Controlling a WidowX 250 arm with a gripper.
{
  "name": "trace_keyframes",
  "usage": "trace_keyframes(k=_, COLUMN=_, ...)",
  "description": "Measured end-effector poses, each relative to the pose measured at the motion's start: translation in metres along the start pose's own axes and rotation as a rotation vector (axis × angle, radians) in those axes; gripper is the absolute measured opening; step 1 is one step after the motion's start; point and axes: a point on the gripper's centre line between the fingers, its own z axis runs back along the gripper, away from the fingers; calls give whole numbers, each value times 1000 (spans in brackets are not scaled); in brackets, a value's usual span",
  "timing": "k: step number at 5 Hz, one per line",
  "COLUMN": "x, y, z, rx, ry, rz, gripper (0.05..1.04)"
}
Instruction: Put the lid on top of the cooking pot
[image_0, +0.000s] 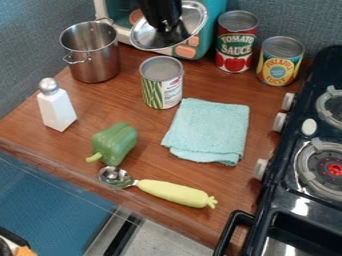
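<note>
Lid (196, 21) up in the air, tilted, just right of the pot (97, 60), and the gripper (167, 37) has its fingers closed on it!

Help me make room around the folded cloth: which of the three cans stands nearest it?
The can with green beans on its label, just off a corner of the cloth; the red-labelled can and the yellow-labelled can stand farther back.
</note>
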Motion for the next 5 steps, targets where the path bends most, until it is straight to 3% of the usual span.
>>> trace_keyframes(k=2, x=48, y=51, z=-4, rx=38, ry=2, rz=156, gripper=277)
trace_keyframes(k=3, x=72, y=75, z=3, rx=48, ry=-27, rz=228, gripper=277)
trace_keyframes(k=5, x=82, y=118, z=12, rx=110, ry=-7, rz=320, gripper=277)
